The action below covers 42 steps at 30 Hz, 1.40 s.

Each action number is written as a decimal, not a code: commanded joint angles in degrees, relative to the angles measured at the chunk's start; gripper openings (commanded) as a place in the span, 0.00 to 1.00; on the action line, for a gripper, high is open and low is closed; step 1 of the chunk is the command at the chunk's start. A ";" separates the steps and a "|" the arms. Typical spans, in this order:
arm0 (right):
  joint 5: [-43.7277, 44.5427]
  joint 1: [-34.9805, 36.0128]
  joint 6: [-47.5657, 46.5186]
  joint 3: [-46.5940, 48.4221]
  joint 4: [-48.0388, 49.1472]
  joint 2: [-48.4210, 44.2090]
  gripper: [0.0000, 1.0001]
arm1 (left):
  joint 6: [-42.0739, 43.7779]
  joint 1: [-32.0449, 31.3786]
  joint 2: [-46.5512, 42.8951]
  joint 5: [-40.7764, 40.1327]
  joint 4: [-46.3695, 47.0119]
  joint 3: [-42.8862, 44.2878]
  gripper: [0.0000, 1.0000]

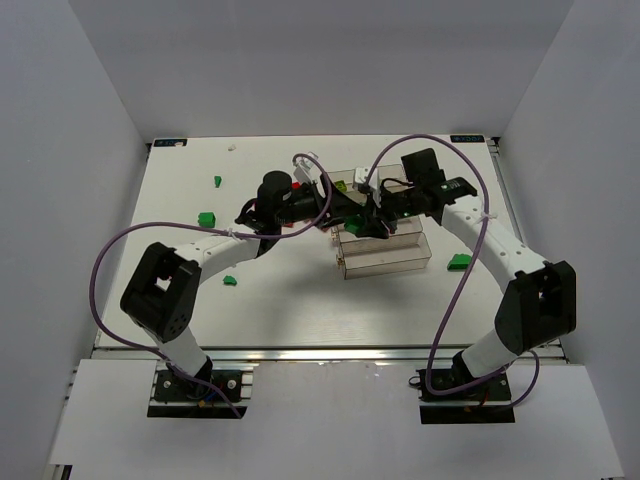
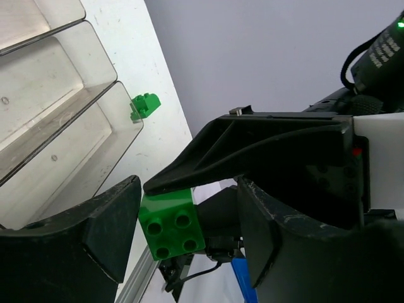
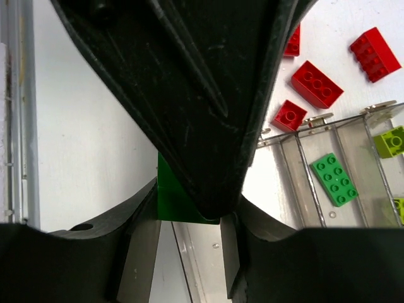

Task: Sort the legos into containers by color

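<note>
Both grippers meet above the containers (image 1: 385, 255), a row of clear trays. My right gripper (image 3: 189, 237) is shut on a dark green lego (image 3: 173, 199) held between its pads. In the left wrist view that same green lego (image 2: 172, 222) sits between the fingers of my left gripper (image 2: 189, 205). It rests against the left finger (image 2: 101, 233), and a gap remains on the other side. One tray holds a flat green lego (image 3: 335, 179), and another holds a yellow-green lego (image 3: 391, 141). From above, the held brick is mostly hidden by the two grippers (image 1: 358, 208).
Several red legos (image 3: 317, 84) lie just left of the trays. Loose green legos lie at the left (image 1: 207, 218), the far left (image 1: 217, 181), the near left (image 1: 230, 280), and right of the trays (image 1: 459, 262). Purple cables loop over both arms.
</note>
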 commanded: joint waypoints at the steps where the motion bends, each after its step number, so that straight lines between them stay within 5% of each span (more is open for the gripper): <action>1: 2.91 0.03 0.26 1.36 3.87 -1.39 0.00 | 0.89 -0.34 -0.62 0.57 -1.40 -0.61 0.71; 10: 5.37 0.03 0.87 -0.66 7.21 -3.15 0.00 | 2.22 -0.34 -0.36 -0.31 -4.04 -0.08 0.66; 17: 4.85 0.03 0.61 -1.89 8.00 -4.38 0.00 | 2.13 -0.34 -0.10 -0.48 -3.78 0.00 0.53; 29: 6.78 -0.94 -1.33 -7.95 9.75 -7.01 0.00 | 1.51 0.62 -2.37 -5.31 -2.63 -1.49 0.10; 39: 7.66 -8.49 -2.38 -14.28 10.54 -8.60 0.00 | -0.42 5.28 -3.09 -4.97 0.62 -2.73 0.06; 42: 7.31 -11.21 -1.24 -14.37 10.72 -7.98 0.00 | 4.12 5.37 0.60 -5.40 -5.94 1.30 0.06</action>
